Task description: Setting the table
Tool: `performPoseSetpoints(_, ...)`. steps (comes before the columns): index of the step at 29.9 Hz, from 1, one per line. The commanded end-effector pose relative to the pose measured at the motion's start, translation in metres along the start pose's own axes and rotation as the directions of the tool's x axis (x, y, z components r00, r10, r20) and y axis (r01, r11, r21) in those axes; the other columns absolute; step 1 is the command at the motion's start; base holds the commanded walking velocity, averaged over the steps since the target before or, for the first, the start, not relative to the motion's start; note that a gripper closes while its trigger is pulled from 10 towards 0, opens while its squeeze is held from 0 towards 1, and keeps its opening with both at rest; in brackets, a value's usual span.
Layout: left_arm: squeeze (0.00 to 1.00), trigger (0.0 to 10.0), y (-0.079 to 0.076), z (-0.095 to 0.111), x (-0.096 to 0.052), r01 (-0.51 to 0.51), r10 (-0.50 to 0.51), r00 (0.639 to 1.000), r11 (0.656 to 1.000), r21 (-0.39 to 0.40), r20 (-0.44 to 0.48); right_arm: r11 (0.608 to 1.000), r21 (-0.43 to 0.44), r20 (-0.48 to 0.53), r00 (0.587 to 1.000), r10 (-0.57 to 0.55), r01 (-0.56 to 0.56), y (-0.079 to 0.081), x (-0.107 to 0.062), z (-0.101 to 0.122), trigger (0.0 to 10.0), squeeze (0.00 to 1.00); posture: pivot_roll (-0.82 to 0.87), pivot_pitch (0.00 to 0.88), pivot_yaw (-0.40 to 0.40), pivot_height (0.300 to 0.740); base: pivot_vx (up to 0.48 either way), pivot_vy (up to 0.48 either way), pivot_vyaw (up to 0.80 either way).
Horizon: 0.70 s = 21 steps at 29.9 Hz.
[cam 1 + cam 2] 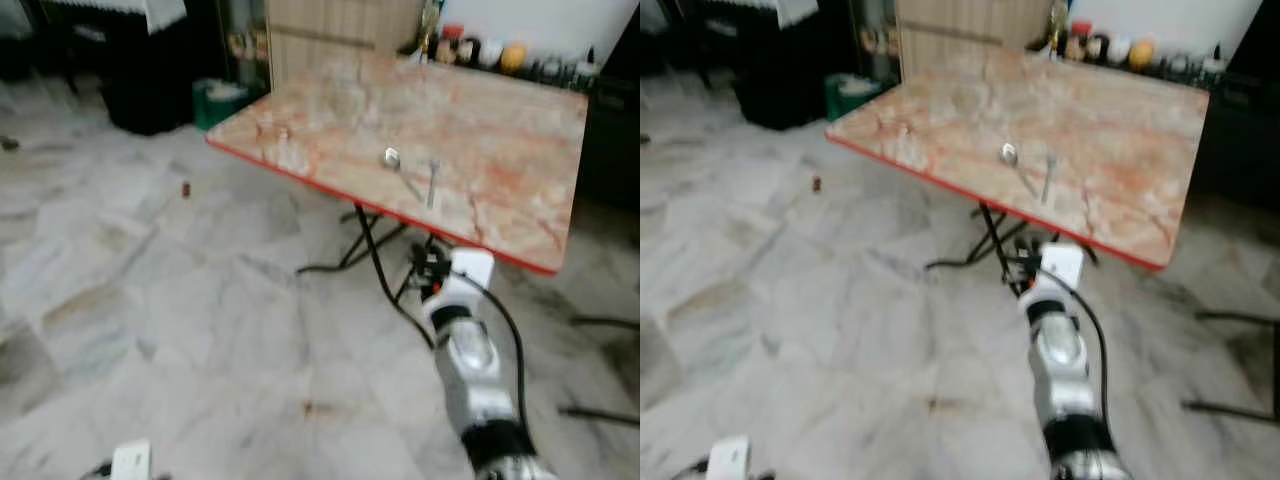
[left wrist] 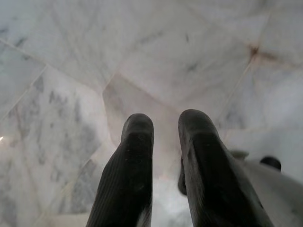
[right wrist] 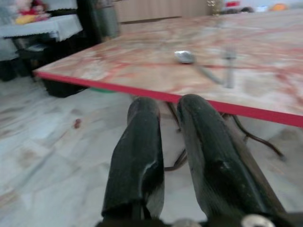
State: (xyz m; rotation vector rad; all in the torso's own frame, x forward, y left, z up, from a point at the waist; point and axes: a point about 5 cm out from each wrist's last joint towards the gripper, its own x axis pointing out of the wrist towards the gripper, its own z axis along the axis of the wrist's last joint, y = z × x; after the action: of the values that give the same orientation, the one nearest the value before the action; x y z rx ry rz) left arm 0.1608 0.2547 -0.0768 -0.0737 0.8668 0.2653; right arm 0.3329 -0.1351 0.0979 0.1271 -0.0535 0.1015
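Note:
A folding table (image 1: 500, 120) with a pink marbled top and a red edge stands ahead. A metal spoon (image 1: 392, 158) and a fork (image 1: 433, 183) lie side by side on it near the front edge, also seen as the spoon (image 3: 184, 56) and fork (image 3: 229, 66) in the right wrist view. My right gripper (image 3: 163, 106) is held out low in front of the table's edge, below the top, fingers slightly apart with nothing between them. My left gripper (image 2: 163, 120) hangs over the floor tiles, fingers slightly apart and holding nothing.
Bottles and jars (image 1: 500, 52) line the far side of the table. Black folding legs stand under it, and a cable (image 1: 375, 250) runs along my right arm. A green bin (image 1: 225, 100) and dark furniture (image 1: 150, 80) stand back left. Marble floor (image 1: 200, 320) lies open on the left.

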Motion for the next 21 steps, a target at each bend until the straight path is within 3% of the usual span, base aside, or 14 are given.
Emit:
performPoseSetpoints(1, 0.0, 10.0, -0.014, -0.005, 0.001, 0.027, -0.027, 0.999, 1.0, -0.004, -0.021, 1.0, -0.006, 0.007, 1.0, -0.017, 0.017, -0.007, 0.0, 0.002, 10.0, 0.0, 0.03, 0.004, 0.006, 0.74, 0.0, 0.0, 0.0)
performPoseSetpoints(7, 0.0, 10.0, -0.041, 0.0, 0.004, 0.055, -0.055, 0.998, 0.998, 0.001, -0.017, 1.0, -0.003, 0.012, 1.0, 0.0, 0.0, -0.003, 0.001, 0.002, 10.0, 0.0, 0.03, 0.0, 0.004, 0.74, 0.0, 0.0, 0.0)
performPoseSetpoints(15, 0.0, 10.0, -0.058, 0.006, 0.007, 0.066, -0.066, 0.998, 0.998, 0.01, -0.019, 0.999, -0.035, 0.018, 1.0, 0.024, -0.023, -0.001, 0.001, 0.004, 10.0, 0.0, 0.03, 0.006, 0.0, 0.74, 0.063, 0.0, 0.08)
performPoseSetpoints(19, 0.0, 10.0, -0.048, 0.002, 0.005, 0.055, -0.055, 0.998, 0.998, 0.005, -0.023, 0.998, -0.037, 0.025, 0.998, 0.053, -0.052, 0.002, 0.0, 0.005, 10.0, 0.0, 0.03, 0.01, -0.001, 0.74, 0.256, 0.0, 0.79)
performPoseSetpoints(21, 0.0, 10.0, -0.047, 0.002, 0.005, 0.055, -0.055, 0.998, 0.998, 0.003, -0.024, 0.999, -0.02, 0.021, 0.999, 0.039, -0.039, 0.0, -0.001, 0.004, 10.0, 0.0, 0.03, 0.01, -0.001, 0.74, 0.262, 0.0, 0.0)
